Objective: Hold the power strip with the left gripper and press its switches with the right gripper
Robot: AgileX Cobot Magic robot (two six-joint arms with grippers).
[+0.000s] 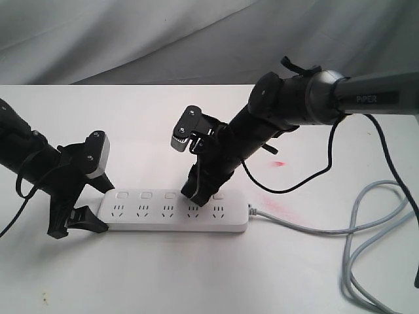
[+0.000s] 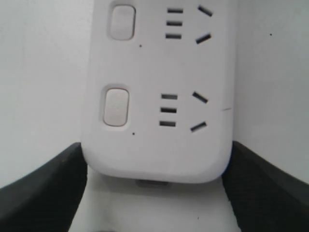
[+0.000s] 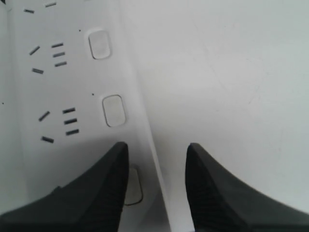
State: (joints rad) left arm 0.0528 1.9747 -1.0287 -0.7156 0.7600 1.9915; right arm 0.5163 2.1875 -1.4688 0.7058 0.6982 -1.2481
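The white power strip [image 1: 173,219] lies flat on the table, with its grey cord [image 1: 308,226] leaving its right end. My left gripper [image 1: 88,212] is shut on the strip's left end. In the left wrist view the rounded end of the power strip [image 2: 154,145] sits tight between both black fingers [image 2: 43,191]. The switches [image 1: 145,195] run along the far edge. My right gripper [image 1: 196,193] points down on the fourth switch from the left and hides it. In the right wrist view its jaws stand apart; one finger [image 3: 104,193] rests over a switch [image 3: 135,186], the other over the table.
The cord loops over the table at the right [image 1: 366,261]. Red smears mark the tabletop [image 1: 276,163] behind the strip's right end. A grey cloth [image 1: 131,33] hangs behind the table.
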